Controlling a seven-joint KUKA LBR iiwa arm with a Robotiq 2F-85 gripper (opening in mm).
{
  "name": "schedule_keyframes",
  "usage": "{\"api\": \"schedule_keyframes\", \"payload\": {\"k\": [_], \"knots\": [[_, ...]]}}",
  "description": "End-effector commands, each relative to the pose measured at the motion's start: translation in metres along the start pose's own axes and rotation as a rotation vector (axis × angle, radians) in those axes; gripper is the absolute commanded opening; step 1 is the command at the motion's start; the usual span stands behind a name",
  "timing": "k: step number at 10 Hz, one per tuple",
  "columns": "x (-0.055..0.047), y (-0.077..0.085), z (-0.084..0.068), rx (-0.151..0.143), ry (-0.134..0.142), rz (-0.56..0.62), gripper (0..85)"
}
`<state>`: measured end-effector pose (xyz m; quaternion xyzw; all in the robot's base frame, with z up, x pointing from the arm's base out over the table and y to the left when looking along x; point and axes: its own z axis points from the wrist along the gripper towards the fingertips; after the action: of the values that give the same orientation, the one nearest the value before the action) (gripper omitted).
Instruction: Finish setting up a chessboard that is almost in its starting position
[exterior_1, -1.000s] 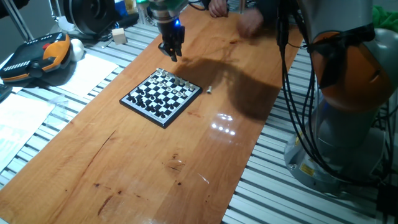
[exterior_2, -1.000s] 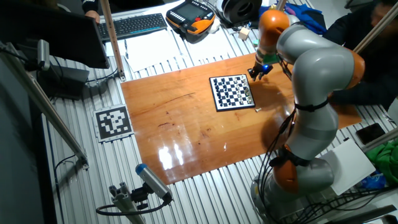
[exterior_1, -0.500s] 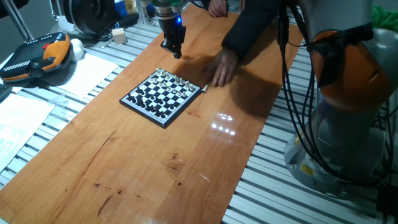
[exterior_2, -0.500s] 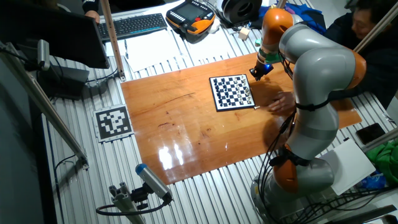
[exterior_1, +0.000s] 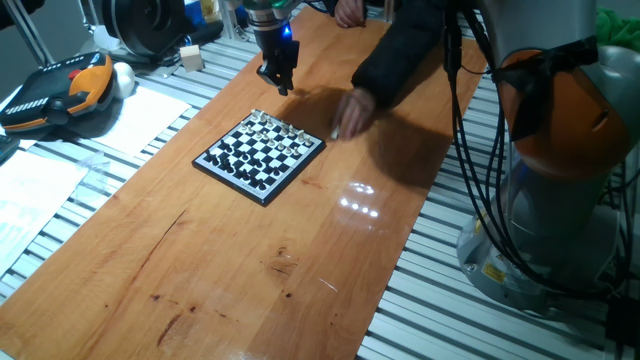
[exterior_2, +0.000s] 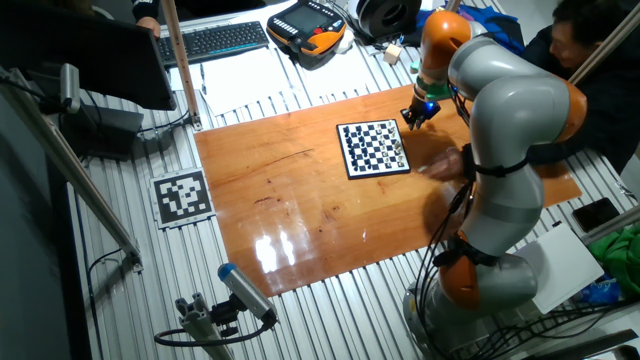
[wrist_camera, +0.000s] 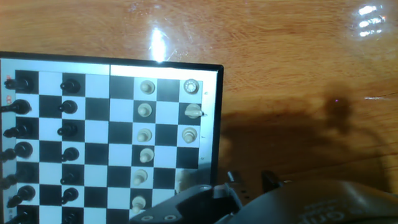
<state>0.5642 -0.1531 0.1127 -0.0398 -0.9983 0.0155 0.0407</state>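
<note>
Chessboard (exterior_1: 259, 156): lies flat on the wooden table (exterior_1: 220, 270), toward its far end; black pieces in two columns at the hand view's 9 o'clock side, white pieces toward 3 o'clock.
Person's hand (exterior_1: 348, 108): blurred, low over the table just beside the board's edge, at 3 o'clock from it, sleeve reaching in from 1 o'clock.
Pendant (exterior_1: 58, 92): orange-and-black, well apart at 9 o'clock.
Keyboard (exterior_2: 213, 41): beyond the table's far edge in the other fixed view.
Gripper (exterior_1: 279, 84): hangs above the table at 12 o'clock from the board, pointing down, touching nothing.
Fingers: cannot tell whether spread or together.
</note>
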Motion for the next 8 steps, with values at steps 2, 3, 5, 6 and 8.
{"api": "schedule_keyframes", "payload": {"k": [2,3,5,6,8], "knots": [[0.0000,-0.0001,0.0000,0.011,-0.001,-0.014,34.0],[0.0000,-0.0001,0.0000,-0.004,0.008,-0.021,34.0],[0.0000,-0.0001,0.0000,-0.015,0.010,-0.027,34.0],[0.0000,-0.0001,0.0000,-0.015,0.008,-0.025,34.0],[0.0000,-0.0001,0.0000,-0.009,0.003,-0.025,34.0]]}}
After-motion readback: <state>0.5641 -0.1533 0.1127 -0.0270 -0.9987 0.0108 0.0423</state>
